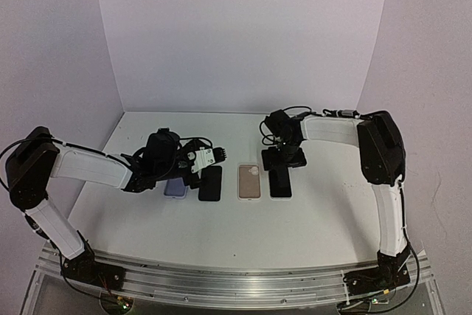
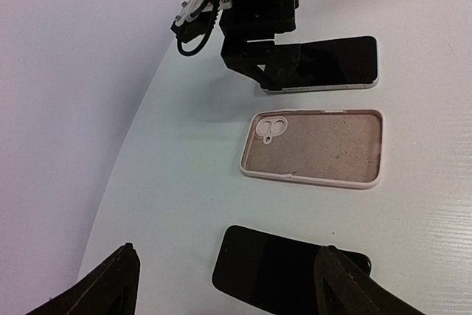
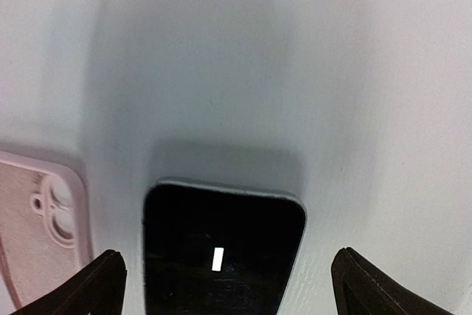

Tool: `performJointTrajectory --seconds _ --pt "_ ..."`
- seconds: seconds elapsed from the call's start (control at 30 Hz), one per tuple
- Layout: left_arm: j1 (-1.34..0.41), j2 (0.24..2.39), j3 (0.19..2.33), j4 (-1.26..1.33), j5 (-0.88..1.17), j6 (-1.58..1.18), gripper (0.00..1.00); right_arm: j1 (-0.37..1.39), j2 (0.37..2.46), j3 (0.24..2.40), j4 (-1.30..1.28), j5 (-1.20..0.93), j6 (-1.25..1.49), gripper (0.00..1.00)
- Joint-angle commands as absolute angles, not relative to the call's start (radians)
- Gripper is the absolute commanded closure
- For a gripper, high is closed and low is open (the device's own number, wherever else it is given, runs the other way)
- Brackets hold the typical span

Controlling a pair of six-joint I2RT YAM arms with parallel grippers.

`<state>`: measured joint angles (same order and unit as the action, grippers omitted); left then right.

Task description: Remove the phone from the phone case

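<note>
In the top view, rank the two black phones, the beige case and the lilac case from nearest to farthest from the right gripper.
From the right gripper:
1. Right black phone, directly beneath it.
2. Beige case, empty, just left of that phone.
3. Left black phone, past the beige case.
4. Lilac case, farthest left.

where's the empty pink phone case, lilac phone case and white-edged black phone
empty pink phone case [image 2: 324, 149], left wrist view, inner floor
lilac phone case [image 1: 175, 189], top view, near end
white-edged black phone [image 3: 221, 256], right wrist view, screen
</note>
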<state>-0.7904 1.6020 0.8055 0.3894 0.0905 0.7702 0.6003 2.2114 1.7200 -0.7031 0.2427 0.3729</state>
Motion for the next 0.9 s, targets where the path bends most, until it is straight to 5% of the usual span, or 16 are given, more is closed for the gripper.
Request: performJointTrajectory --seconds 0.0,0.17,0.37,0.63,0.87 --pt "-0.708 1.539 0.856 0.338 0.021 0.456 0.16 0.587 2.080 1.821 -0.707 0.316 0.324 0.02" --pt "-0.513 1.477 0.818 0.254 0.010 0.091 0.12 0.480 1.848 1.587 -0.552 0.336 0.331 0.02" --pt "-0.255 1.352 0.618 0.324 0.059 -0.169 0.04 0.319 1.421 0.929 -0.140 0.382 0.278 0.02" --pt "-0.154 1.179 0.344 0.519 -0.094 -0.157 0.00 0.250 1.025 0.342 0.228 0.384 0.076 0.02" --pt "-0.067 1.111 0.235 0.507 -0.045 -0.119 0.00 0.250 0.935 0.121 0.413 0.410 0.079 0.02"
